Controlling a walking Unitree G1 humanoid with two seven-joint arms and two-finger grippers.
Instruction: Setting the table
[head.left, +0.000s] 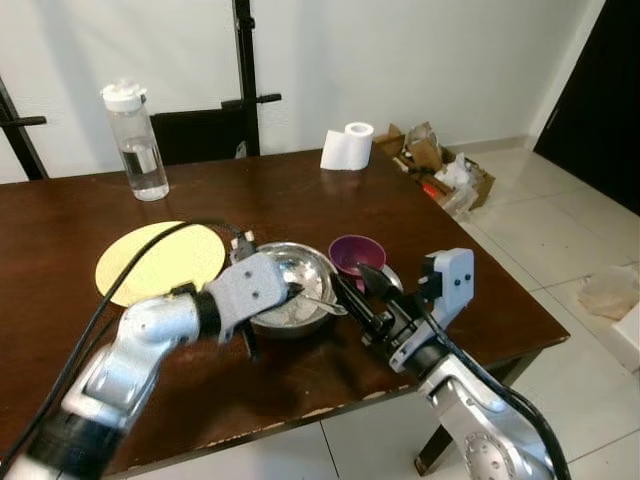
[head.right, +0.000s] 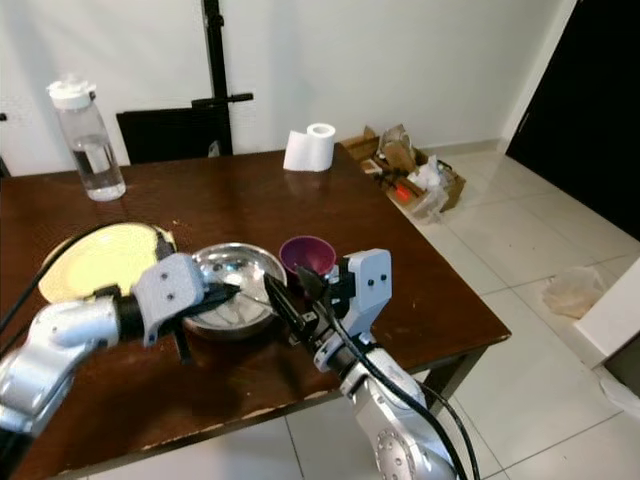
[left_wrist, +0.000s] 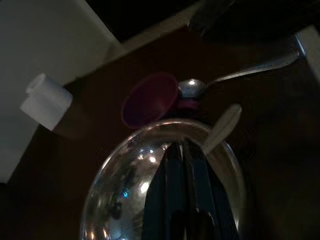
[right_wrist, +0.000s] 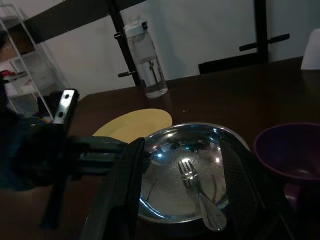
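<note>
A steel bowl (head.left: 283, 266) stands near the front of the dark wooden table (head.left: 300, 200), with a fork (right_wrist: 198, 192) lying inside it. My left gripper (head.left: 297, 291) is shut, its tips reaching over the bowl's near-left rim into the bowl. A purple cup (head.left: 355, 252) stands just right of the bowl, and a spoon (left_wrist: 235, 75) lies beside it. My right gripper (head.left: 350, 274) is open, low at the bowl's right side, with its fingers (right_wrist: 131, 185) spread wide toward the bowl. A yellow plate (head.left: 160, 262) lies to the left of the bowl.
A water bottle (head.left: 135, 140) stands at the back left, a paper roll (head.left: 347, 146) at the back right. A black chair (head.left: 200, 135) is behind the table. A box of clutter (head.left: 440, 165) sits on the tiled floor to the right.
</note>
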